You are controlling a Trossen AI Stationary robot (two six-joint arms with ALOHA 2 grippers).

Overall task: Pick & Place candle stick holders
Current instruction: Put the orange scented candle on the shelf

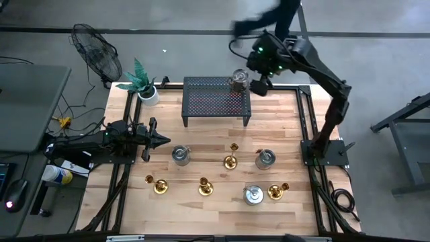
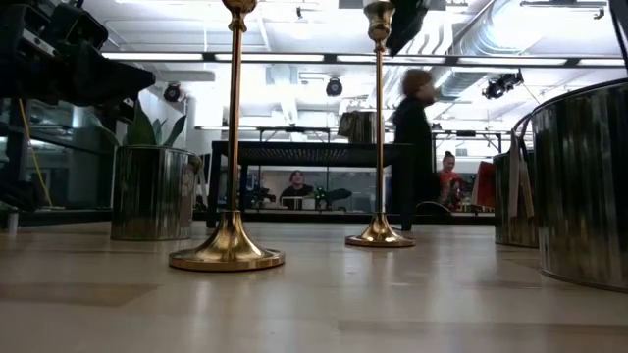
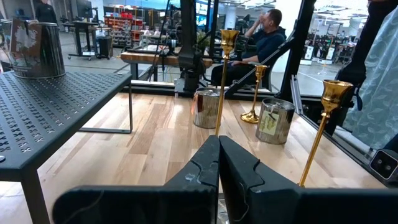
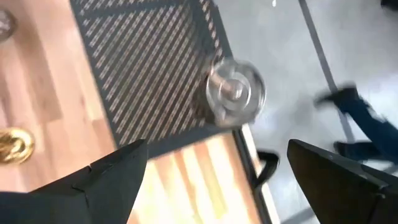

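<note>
Several gold candle stick holders stand on the front half of the table: one (image 1: pixel 160 185) at the front left, one (image 1: pixel 205 187) beside it, one (image 1: pixel 231 160) in the middle and one (image 1: pixel 277 191) at the front right. Two of them (image 2: pixel 228 250) (image 2: pixel 379 235) rise close by in the low view. My left gripper (image 1: pixel 158 140) (image 3: pixel 219 163) is shut and empty, well above the left side, pointing at the holders (image 3: pixel 229 40) (image 3: pixel 333 93). My right gripper (image 1: pixel 259 84) (image 4: pixel 217 149) hangs open above the back right corner of the black mesh stand, holding nothing.
A black mesh stand (image 1: pixel 216 101) at the back middle carries a silver tin (image 1: pixel 239 81) (image 4: pixel 236 90). Three more tins (image 1: pixel 180 155) (image 1: pixel 265 158) (image 1: pixel 253 195) stand among the holders. A potted plant (image 1: pixel 144 84) is at the back left. People (image 2: pixel 417 137) (image 3: pixel 267 37) are beyond the table.
</note>
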